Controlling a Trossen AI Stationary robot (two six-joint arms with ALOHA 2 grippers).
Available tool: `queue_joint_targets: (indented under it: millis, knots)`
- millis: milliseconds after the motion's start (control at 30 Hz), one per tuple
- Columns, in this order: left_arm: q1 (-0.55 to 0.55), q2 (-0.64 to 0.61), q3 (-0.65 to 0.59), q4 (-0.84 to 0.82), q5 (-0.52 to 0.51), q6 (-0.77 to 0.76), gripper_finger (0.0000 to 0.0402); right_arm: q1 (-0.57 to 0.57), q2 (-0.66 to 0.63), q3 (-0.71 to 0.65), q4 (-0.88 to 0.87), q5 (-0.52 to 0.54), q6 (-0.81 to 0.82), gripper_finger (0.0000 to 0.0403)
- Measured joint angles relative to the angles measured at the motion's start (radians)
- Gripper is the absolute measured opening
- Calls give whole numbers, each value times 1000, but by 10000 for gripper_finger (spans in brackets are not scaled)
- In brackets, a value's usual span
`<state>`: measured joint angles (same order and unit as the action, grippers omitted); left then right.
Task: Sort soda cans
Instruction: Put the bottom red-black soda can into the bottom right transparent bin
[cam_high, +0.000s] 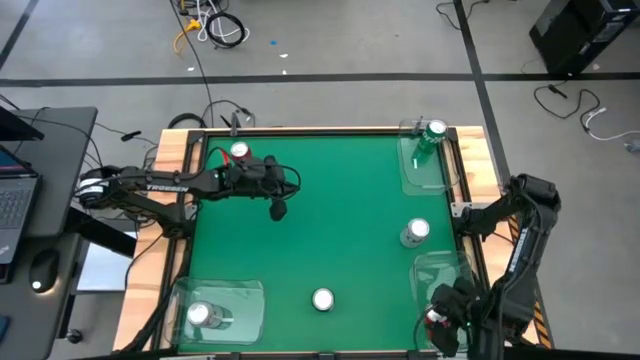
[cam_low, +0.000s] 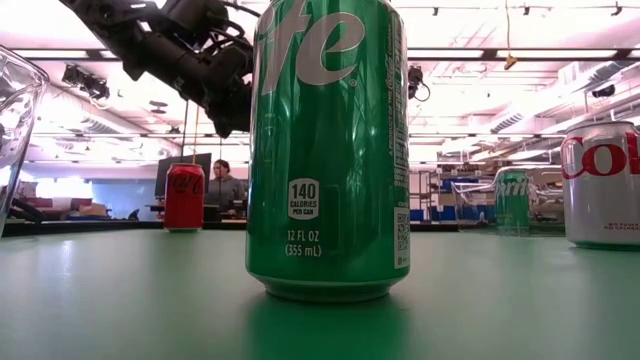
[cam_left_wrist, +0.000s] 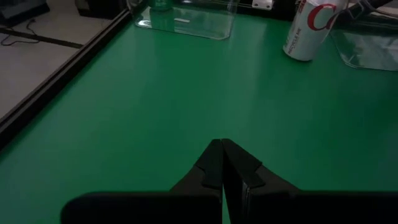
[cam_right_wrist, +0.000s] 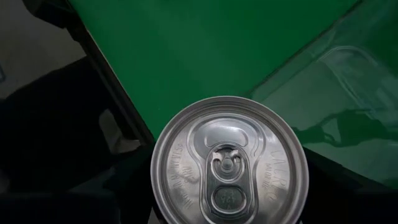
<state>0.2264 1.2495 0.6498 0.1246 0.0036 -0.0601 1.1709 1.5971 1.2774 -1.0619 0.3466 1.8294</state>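
Can (cam_right_wrist: 230, 162) sits between right gripper (cam_high: 441, 322) jaws, clamped on it at table's near right corner; left gripper (cam_left_wrist: 222, 163) pressed together, empty.

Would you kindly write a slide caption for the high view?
Six soda cans on the green table; the right gripper holds a red can; the left gripper, shut, hovers empty.

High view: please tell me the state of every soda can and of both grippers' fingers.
Left gripper: fingers shut, holding nothing.
Right gripper: fingers closed on the held red metal can.
Red metal can near the left arm: upright, free.
Green metal can in the clear plastic bin: upright.
Silver metal can on the table: upright, free.
Green metal can on the table: upright, free.
Silver metal can in a bin: upright.
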Motion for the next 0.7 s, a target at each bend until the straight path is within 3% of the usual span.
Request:
queue_joint_targets:
  millis: [300,533,700]
  knots:
    - [-27,0,0,-9,-11,0,2,1,94,0,21,-38,2,294]
    - [-41,0,0,-24,-26,-1,2,0,132,0,29,-101,-1,342]
    - [-47,0,0,-24,-37,-2,2,1,130,0,29,-151,-16,349]
